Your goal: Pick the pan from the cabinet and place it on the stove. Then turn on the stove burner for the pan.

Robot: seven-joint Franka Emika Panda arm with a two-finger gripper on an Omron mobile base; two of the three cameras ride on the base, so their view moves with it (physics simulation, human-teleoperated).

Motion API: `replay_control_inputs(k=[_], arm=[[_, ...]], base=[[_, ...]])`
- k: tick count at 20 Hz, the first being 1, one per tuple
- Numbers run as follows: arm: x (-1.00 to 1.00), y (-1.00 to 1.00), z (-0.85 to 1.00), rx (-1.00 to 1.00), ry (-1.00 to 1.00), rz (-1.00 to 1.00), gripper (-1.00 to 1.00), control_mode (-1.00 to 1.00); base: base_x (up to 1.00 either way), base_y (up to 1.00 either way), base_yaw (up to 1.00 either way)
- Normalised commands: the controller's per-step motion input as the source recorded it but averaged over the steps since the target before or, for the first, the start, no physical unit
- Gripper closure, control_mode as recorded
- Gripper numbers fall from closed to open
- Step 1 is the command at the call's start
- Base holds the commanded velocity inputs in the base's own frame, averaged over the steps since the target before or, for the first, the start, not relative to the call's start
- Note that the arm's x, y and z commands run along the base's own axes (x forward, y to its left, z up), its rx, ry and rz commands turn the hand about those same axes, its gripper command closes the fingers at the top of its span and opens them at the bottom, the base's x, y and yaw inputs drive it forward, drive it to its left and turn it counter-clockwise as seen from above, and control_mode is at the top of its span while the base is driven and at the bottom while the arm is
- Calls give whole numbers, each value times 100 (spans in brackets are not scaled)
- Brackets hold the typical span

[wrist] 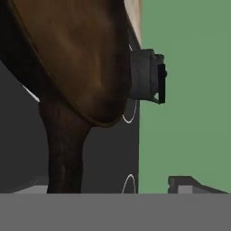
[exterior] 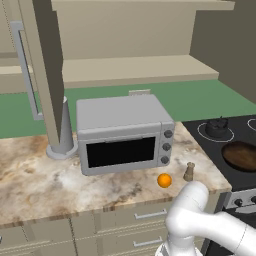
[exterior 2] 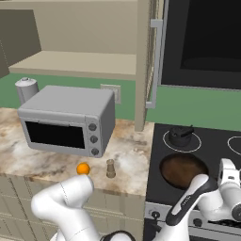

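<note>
A simulated kitchen: the frying pan (exterior 2: 183, 170) lay on the black stove (exterior 2: 221, 136) at lower right. The gripper (exterior 2: 229, 175) hovered beside it (jaw spread impossible to tell). Placing looked done; a knob (exterior 2: 155, 214) came next.

Brown pan (exterior 2: 182, 169); black, white-ringed stove (exterior 2: 212, 146); grey microwave (exterior: 122, 132).
</note>
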Motion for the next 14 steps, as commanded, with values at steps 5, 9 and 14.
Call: replay_control_inputs(k=[5,9,14], arm=[[0,6,-13,-3,3,0,-100,-100],[0,3,0,-3,15,0,-100,-100],[0,6,-5,-4,19,0,-100,-100]], base=[[0,0,0],[0,0,0],[0,0,0]])
